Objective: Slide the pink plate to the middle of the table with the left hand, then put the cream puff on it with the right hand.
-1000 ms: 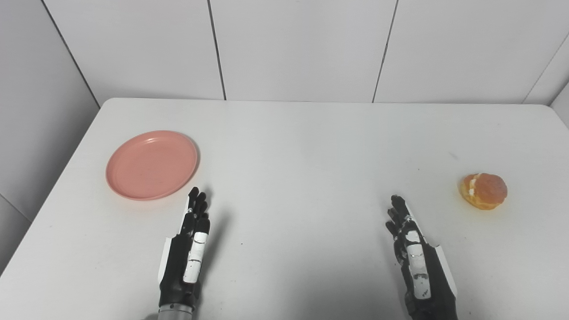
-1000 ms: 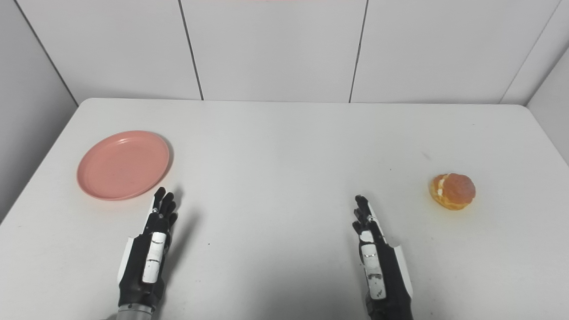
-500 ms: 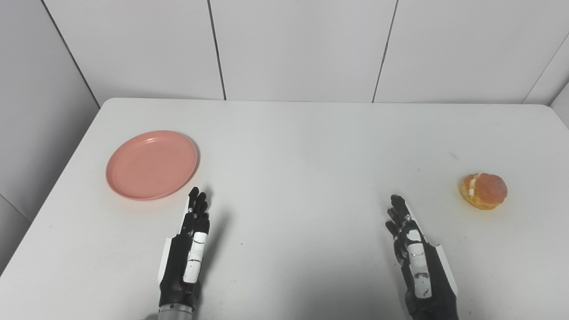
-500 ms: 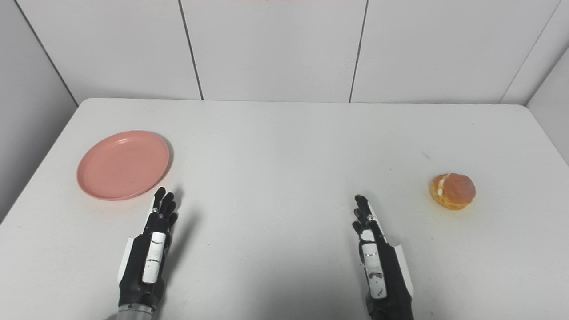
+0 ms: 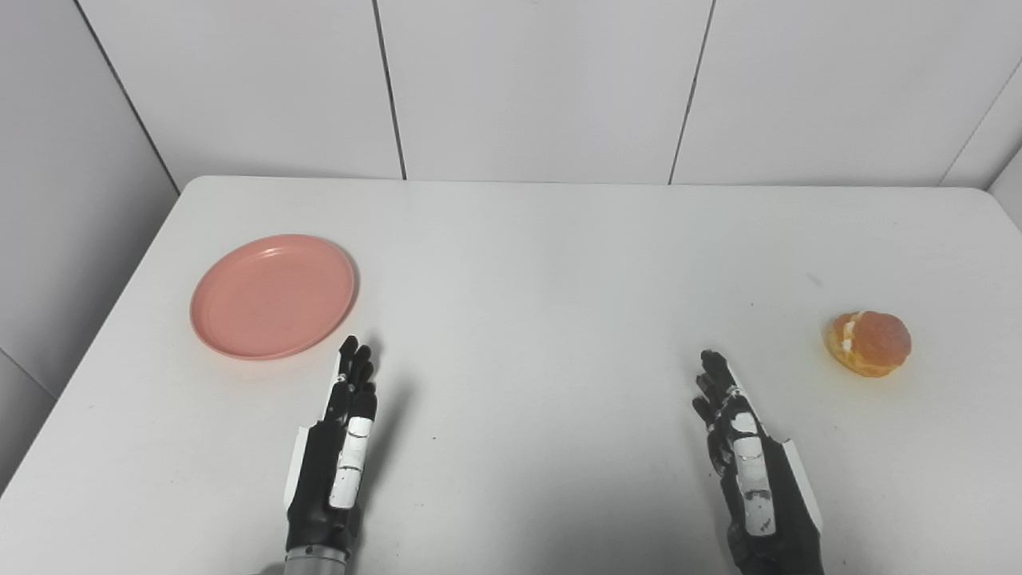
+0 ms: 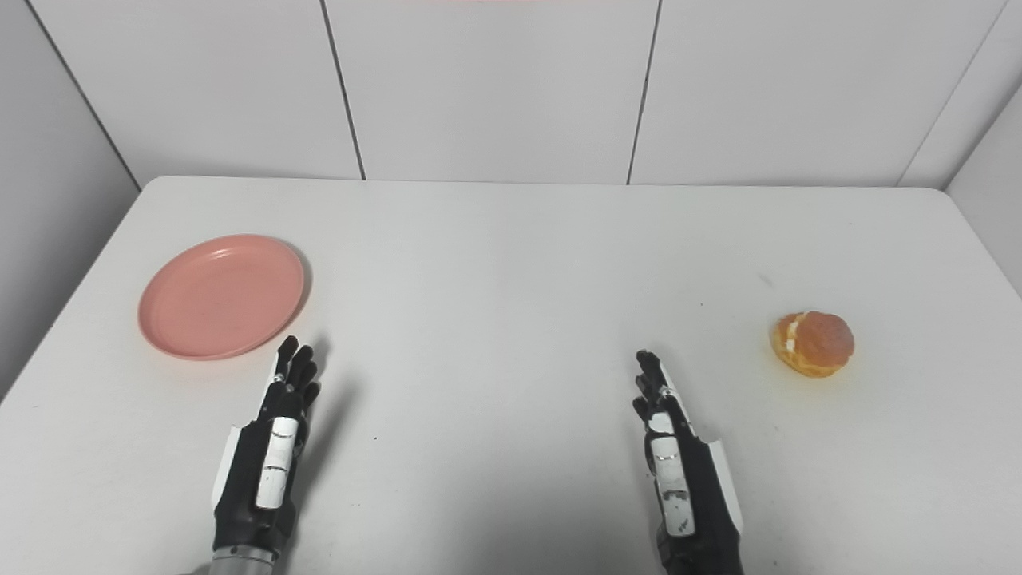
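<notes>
Looking down from the robot's head, the view takes in a white table [image 5: 527, 263] with rounded corners, set against pale panelled walls. Two black robot hands with white plates on their backs reach in from the bottom edge, both flat and pointing away from the robot.

On the left, the left robot hand [image 5: 335, 447] hovers low over the table, fingers stretched out straight and slightly apart, holding nothing. Its fingertips [image 5: 352, 352] sit just beside the near rim of the pink plate [image 5: 272, 295], not touching it. That round, shallow plate lies flat on the left side of the table, with nothing on it.

On the right, the right robot hand [image 5: 746, 467] is in a matching pose, fingers extended and holding nothing. A cream puff [image 5: 868, 343], golden brown with a line of pale filling along its left edge, rests on the table farther right and a little ahead of this hand, clearly apart from it.

Between the two hands, the middle of the table shows only faint specks.
</notes>
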Available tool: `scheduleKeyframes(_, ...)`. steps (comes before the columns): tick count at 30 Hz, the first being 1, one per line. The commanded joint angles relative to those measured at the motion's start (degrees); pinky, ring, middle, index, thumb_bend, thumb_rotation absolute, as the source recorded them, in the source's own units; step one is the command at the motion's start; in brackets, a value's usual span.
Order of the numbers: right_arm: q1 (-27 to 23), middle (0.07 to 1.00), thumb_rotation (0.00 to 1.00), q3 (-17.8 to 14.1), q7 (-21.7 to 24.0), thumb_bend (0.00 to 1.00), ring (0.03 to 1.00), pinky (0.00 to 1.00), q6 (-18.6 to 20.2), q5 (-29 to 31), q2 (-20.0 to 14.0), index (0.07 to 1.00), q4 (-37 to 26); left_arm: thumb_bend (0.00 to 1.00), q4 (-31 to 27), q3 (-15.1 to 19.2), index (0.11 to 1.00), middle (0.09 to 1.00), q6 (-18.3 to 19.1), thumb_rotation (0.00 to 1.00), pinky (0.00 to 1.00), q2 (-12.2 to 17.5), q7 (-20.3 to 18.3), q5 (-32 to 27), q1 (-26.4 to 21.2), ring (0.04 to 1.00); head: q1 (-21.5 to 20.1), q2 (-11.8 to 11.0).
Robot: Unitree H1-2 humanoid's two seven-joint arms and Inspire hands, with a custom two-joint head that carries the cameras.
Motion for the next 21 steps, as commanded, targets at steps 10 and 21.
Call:
scheduleKeyframes(10,1.5,1.000,1.00,-3.6,2.6,0.83,1.000,1.00,-3.5,4.6,-3.1,0.945,3.1,0.74,3.2,-4.3,1.000,1.000,-3.5,0.93,1.00,-0.9,2.2,7.1,2.7,0.997,9.8,-5.1)
scheduleKeyframes(21,-0.2,1.000,1.00,-7.4,5.8,0.82,1.000,1.00,-6.7,9.1,-5.1,0.964,9.8,0.73,6.3,-8.9,1.000,1.000,-4.3,0.99,0.95,-4.2,7.7,12.8,2.4,0.969,18.7,-11.2)
